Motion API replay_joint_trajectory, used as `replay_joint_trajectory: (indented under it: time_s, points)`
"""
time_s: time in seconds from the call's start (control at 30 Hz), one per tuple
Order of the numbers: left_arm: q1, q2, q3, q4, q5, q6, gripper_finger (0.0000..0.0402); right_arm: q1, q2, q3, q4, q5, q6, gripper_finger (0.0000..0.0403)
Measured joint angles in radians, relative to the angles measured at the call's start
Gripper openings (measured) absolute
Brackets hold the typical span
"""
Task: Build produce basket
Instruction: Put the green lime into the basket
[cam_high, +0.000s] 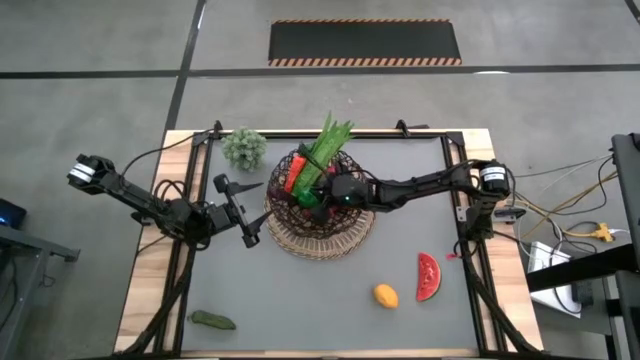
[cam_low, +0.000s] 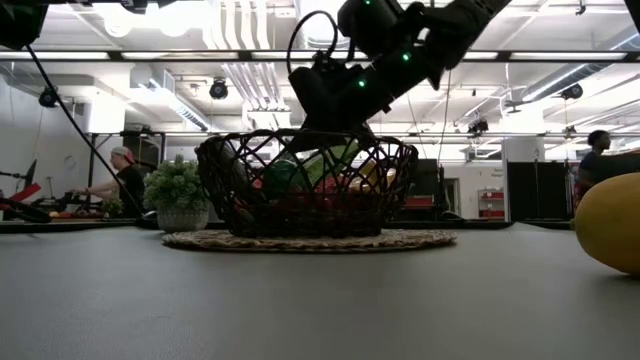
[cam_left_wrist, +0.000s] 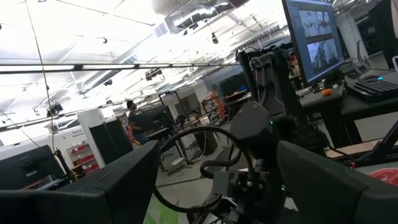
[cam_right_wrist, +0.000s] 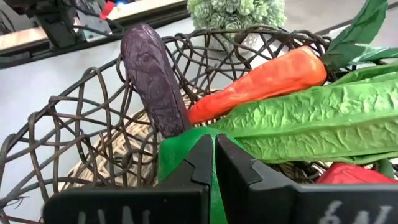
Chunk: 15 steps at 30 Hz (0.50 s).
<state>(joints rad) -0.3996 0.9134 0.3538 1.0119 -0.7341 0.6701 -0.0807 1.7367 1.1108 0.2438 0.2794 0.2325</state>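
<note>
The wire basket (cam_high: 320, 225) stands mid-table on its tan rim (cam_low: 310, 240). In it lie an orange carrot (cam_right_wrist: 261, 84), long green leaves (cam_right_wrist: 311, 121), a purple piece (cam_right_wrist: 152, 81), a red pepper (cam_right_wrist: 348, 174) and a smooth bright-green piece (cam_right_wrist: 177, 152). My right gripper (cam_right_wrist: 213, 158) reaches down into the basket (cam_high: 325, 195) and is shut and empty over the green piece. My left gripper (cam_high: 248, 208) is open and empty just left of the basket. A mango (cam_high: 385, 295), a watermelon slice (cam_high: 428, 277) and a green vegetable (cam_high: 212, 320) lie on the table. My right gripper has the smooth bright-green piece (cam_right_wrist: 186, 143) beyond its two shut fingers, which come slanting down from the table's right. The piece sits low inside the basket, beside the purple piece. The fingers hide part of the green piece.
A pale bushy clump in a pot (cam_high: 244, 147) stands at the far left, behind the basket. Black rails (cam_high: 455, 180) run along the table's sides. Bare grey table (cam_high: 300, 300) lies near the front. People show in the room beyond.
</note>
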Motion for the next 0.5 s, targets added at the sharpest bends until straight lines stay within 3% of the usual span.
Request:
replay_joint_trajectory:
  time_s: [0.2,0.33,0.5]
  points:
    - [0.0,0.0,0.0,0.0,0.0,0.0,0.0305,0.0,0.0,-0.05,0.05,-0.004,-0.001,0.0009]
    - [0.0,0.007,0.0,-0.019,0.0,-0.042,0.0303,0.0,-0.02,-0.051,-0.029,-0.011,-0.01,0.0009]
    - [0.013,0.044,0.067,-0.203,-0.009,-0.172,0.0281,0.033,-0.149,-0.038,-0.16,0.034,-0.084,0.0009]
